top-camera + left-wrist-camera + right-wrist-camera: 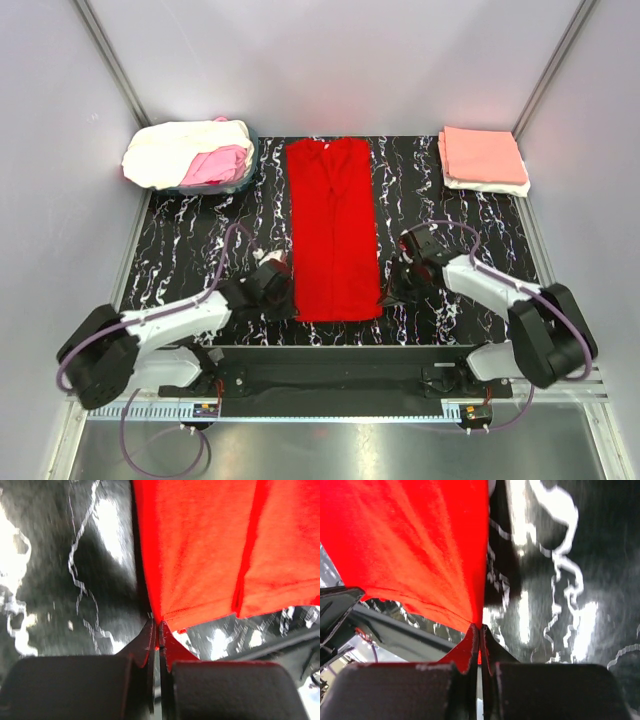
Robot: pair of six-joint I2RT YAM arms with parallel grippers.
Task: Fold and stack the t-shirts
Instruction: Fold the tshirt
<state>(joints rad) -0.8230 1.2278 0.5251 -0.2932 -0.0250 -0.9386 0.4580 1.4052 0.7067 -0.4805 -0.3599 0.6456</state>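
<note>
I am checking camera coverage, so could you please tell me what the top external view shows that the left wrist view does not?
Only the top external view shows the heap of cream-white and pink cloth shirts far left, the folded salmon-pink and white shirt stack far right, and the right jaws at the near right corner of the long bright red cloth t-shirt. Only the left wrist view shows, close up, the left jaws shut on its near left hem corner. Both show the red t-shirt and the black white-veined table.
</note>
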